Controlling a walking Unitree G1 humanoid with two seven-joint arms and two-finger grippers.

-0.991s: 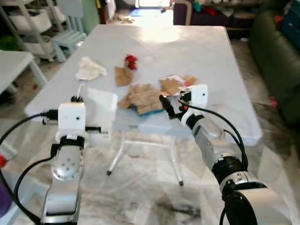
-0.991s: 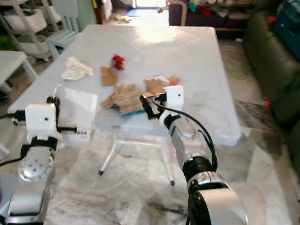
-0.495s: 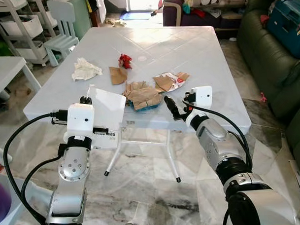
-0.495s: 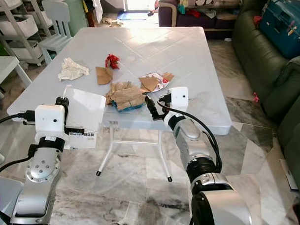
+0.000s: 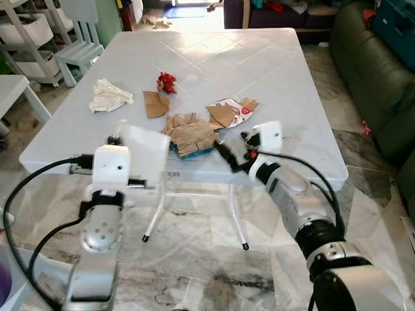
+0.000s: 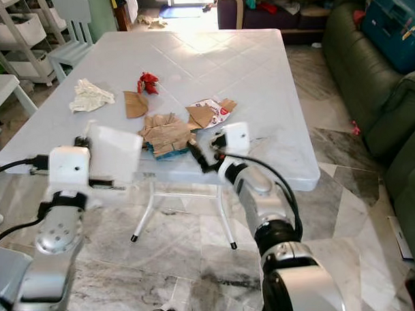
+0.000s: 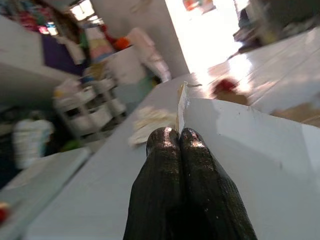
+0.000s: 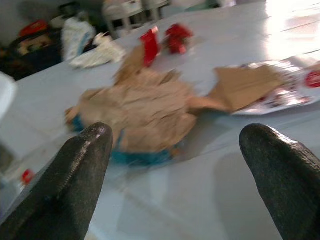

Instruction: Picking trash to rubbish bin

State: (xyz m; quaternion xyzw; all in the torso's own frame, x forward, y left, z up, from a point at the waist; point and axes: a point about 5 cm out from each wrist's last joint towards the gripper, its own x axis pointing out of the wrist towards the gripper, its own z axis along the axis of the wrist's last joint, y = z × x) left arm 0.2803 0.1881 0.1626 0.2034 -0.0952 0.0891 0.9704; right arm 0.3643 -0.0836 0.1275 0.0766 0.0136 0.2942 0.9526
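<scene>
White bench (image 5: pixel 272 64) carries scattered trash; the rubbish bin is the white open box in the left gripper. Crumpled brown paper bag (image 5: pixel 192 132) lies near the bench's front edge, centre of frame, over something blue (image 8: pixel 135 156). Just right of it: a torn brown piece on a red-and-white printed wrapper (image 5: pixel 234 112). Further back: a small brown paper scrap (image 5: pixel 153 103), a red crumpled wrapper (image 5: pixel 167 81), and a white crumpled tissue (image 5: pixel 109 97) at upper left.

Left gripper (image 7: pixel 178 137), lower left of frame, has its fingers pinched closed on the rim of the white open box, held upright in front of the bench edge. Right gripper (image 8: pixel 175 150) is spread wide, at the front edge of the bench, facing the paper bag, touching nothing.
</scene>
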